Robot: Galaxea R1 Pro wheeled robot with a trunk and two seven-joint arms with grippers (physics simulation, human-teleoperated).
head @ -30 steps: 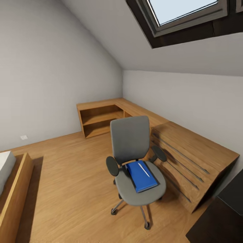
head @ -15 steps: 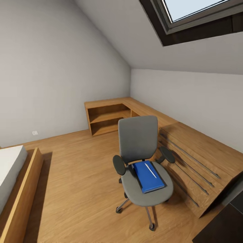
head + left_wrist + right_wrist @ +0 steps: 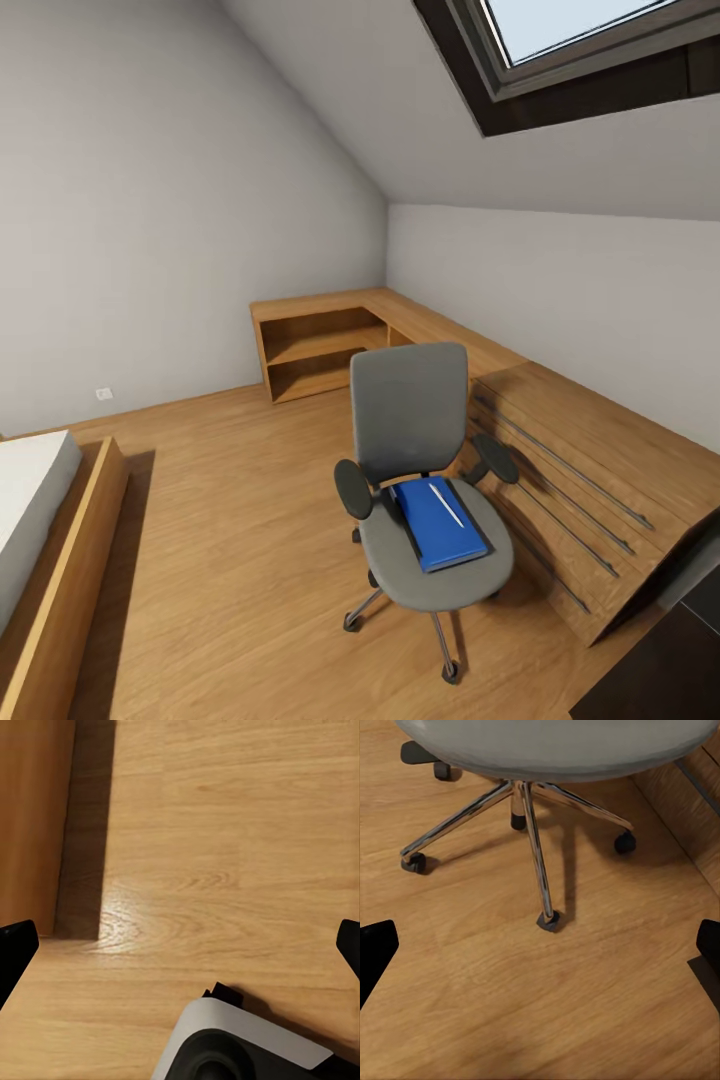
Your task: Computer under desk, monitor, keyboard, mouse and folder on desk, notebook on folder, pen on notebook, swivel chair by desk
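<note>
A: Where's the folder (image 3: pixel 438 522)?
B: On the swivel chair (image 3: pixel 420 500) seat, pen (image 3: pixel 447 503) atop, low cabinet (image 3: pixel 585 480) at three o'clock. Nothing shifted in half a second.
A: Hands?
B: Left hand (image 3: pixel 180 945) and right hand (image 3: pixel 540 949) both spread over the floor (image 3: pixel 230 540).

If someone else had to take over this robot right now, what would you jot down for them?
Left gripper: open, empty, over bare floor. Right gripper: open, empty, low near the chair's metal base.
Swivel chair stands beside the low wood cabinets. The blue folder lies on its seat with the pen on top. A dark edge under the folder may be the notebook; I cannot tell.
Dark surface at the head view's lower right corner is probably the desk.
Done: nothing visible. Left: the folder, notebook and pen to the desk, then the chair.
</note>
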